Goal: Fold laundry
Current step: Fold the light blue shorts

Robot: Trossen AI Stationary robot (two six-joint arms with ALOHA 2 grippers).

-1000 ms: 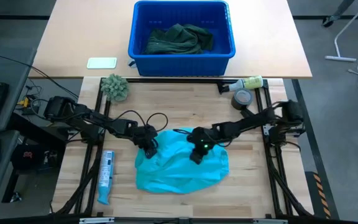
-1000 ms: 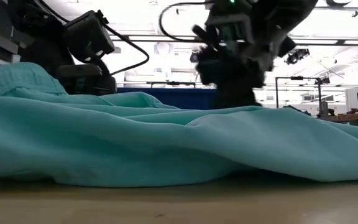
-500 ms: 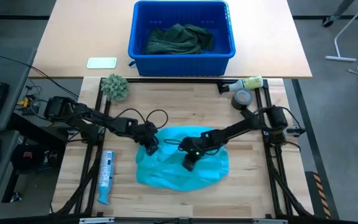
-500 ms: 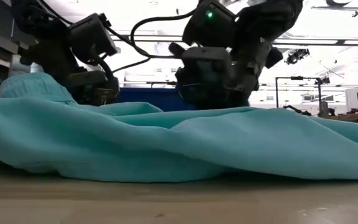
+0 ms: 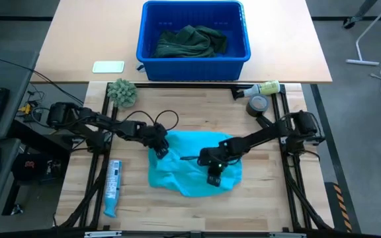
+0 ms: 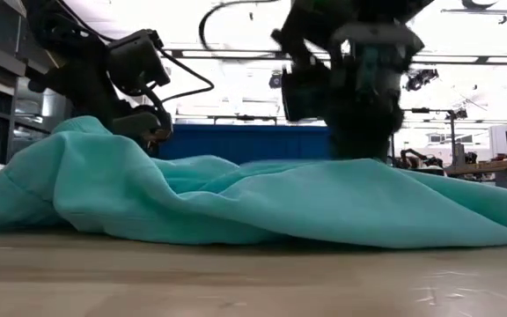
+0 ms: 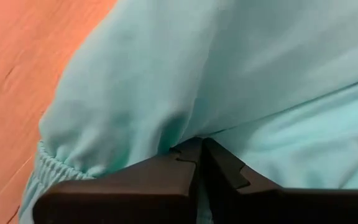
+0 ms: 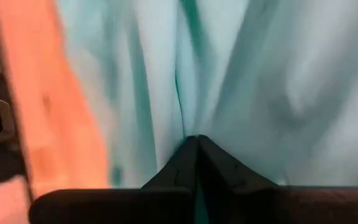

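The turquoise garment (image 5: 194, 165) lies crumpled on the wooden table, mid-front; in the low view the garment (image 6: 236, 198) rises to a hump at its left end. My left gripper (image 5: 159, 148) is shut on its left far part, and my right gripper (image 5: 213, 174) is shut against its right near part. Both grippers show closed against cloth in their wrist views, left gripper (image 7: 196, 149) and right gripper (image 8: 197, 142). Dark green garments (image 5: 190, 41) lie bundled in the blue bin. My left gripper pinches a gathered fold of the turquoise cloth (image 7: 188, 127) between its two fingers, near a ribbed cuff (image 7: 51, 168). It comes slanting down from the table's left. The held part is close to the table; the rest lies slack. My right gripper presses on the turquoise cloth (image 8: 188, 121) with its shut, empty fingers, coming from above and pointing down. Creases run away from the fingertips. The cloth around it rests on the table.
The blue bin (image 5: 194, 58) stands on the far table. A fuzzy grey-green ball (image 5: 122, 92) sits at the far left, a tape roll (image 5: 258, 104) and a bottle (image 5: 263, 87) at the far right. A blue and white tube (image 5: 113, 186) lies near left.
My right gripper has moved toward the near edge, sliding over the cloth. My left gripper has shifted a little toward the far edge. The garment has bunched narrower, its left side drawn in and gathered into a hump.
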